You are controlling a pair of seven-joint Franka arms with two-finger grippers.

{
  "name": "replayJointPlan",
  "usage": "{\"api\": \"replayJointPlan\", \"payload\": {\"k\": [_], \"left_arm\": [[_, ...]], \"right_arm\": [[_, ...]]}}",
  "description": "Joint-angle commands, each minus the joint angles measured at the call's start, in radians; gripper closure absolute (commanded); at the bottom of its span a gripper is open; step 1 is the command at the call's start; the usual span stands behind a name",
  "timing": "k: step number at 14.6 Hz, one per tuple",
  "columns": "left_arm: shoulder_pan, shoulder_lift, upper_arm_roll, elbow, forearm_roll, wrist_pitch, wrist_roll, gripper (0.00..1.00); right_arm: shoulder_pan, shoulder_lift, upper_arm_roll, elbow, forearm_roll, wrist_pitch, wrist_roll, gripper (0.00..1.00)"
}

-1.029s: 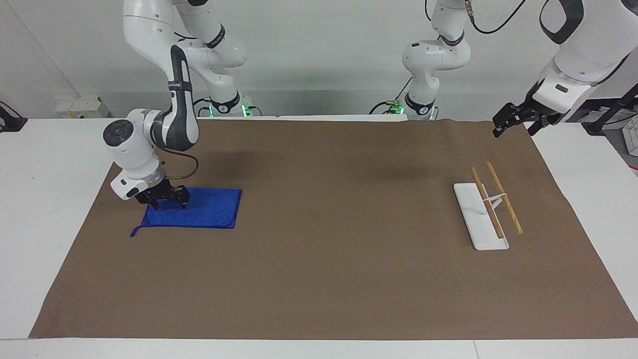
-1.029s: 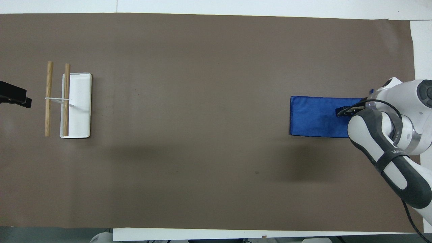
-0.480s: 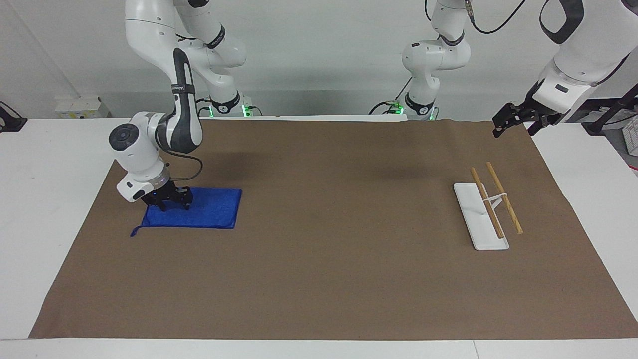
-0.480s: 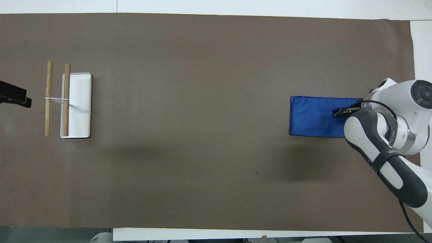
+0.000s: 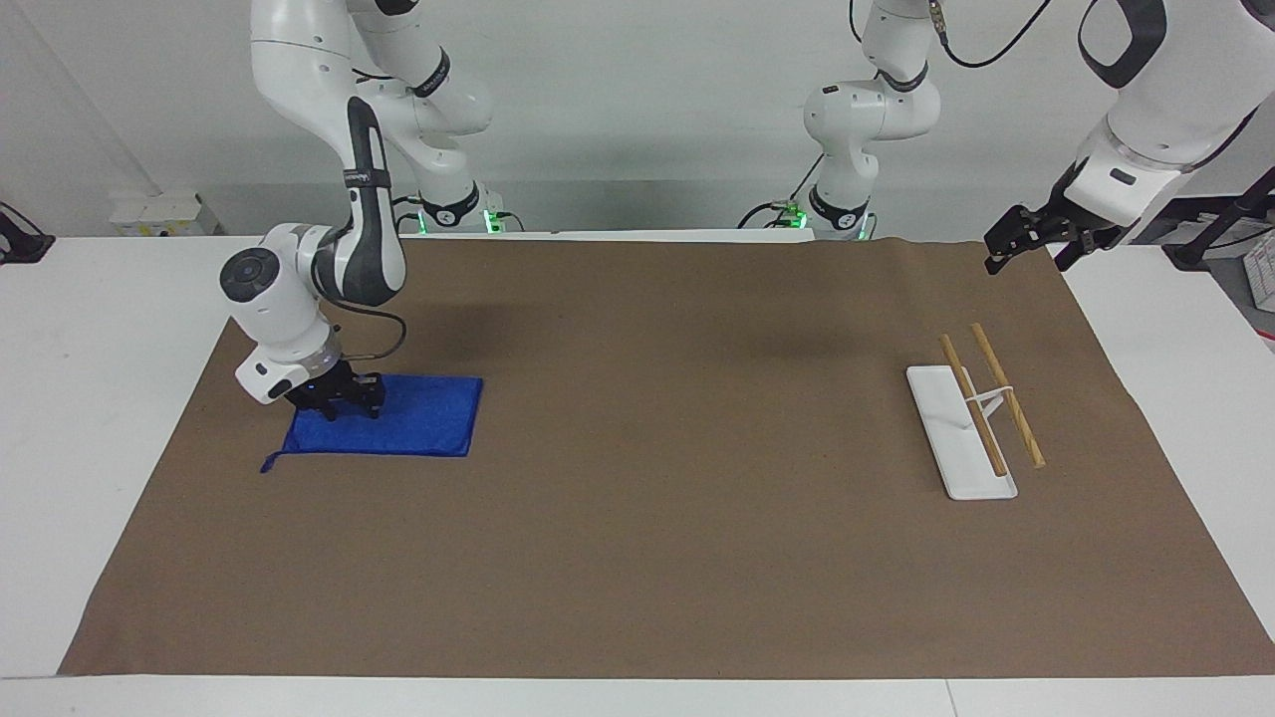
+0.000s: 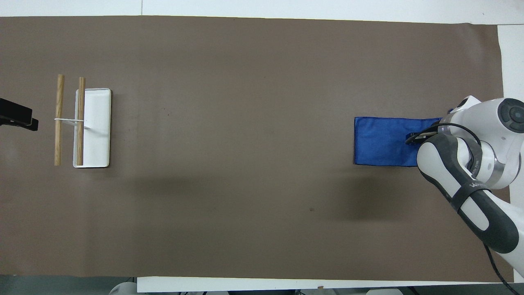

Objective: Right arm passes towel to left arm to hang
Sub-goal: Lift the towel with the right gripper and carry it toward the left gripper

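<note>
The blue towel lies flat on the brown mat at the right arm's end of the table, its small tail at one corner; it also shows in the overhead view. My right gripper is down on the towel's end toward the right arm's end of the table, fingers closing on the cloth; its tip shows in the overhead view. My left gripper waits open and empty in the air over the mat's edge at the left arm's end, and shows in the overhead view.
A towel rack with a white base and two wooden rods stands toward the left arm's end, also in the overhead view. My two white arms stand on green-lit bases.
My right gripper has lowered onto the towel and is drawing its fingers together. The towel's free edge has shifted slightly toward the gripper. The left arm has not moved.
</note>
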Motion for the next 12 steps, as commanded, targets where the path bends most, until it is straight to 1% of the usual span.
{"api": "replayJointPlan", "payload": {"k": [1, 4, 6, 9, 12], "left_arm": [[0.013, -0.012, -0.004, -0.013, -0.012, -0.007, 0.015, 0.00], [0.013, -0.012, -0.004, -0.013, -0.012, -0.007, 0.015, 0.00], [0.013, -0.012, -0.004, -0.013, -0.012, -0.007, 0.015, 0.00], [0.013, -0.012, -0.004, -0.013, -0.012, -0.004, 0.017, 0.00], [0.016, -0.012, -0.003, -0.013, -0.012, -0.006, 0.012, 0.00]], "right_arm": [[-0.015, 0.005, 0.009, -0.010, 0.004, 0.006, -0.034, 1.00], [-0.032, 0.004, 0.009, -0.005, 0.006, 0.001, -0.025, 1.00], [-0.035, -0.005, 0.010, 0.013, 0.023, -0.040, 0.019, 1.00], [-0.035, -0.025, 0.027, 0.094, 0.081, -0.222, 0.171, 1.00], [-0.034, -0.068, 0.097, 0.177, 0.090, -0.389, 0.433, 1.00]]}}
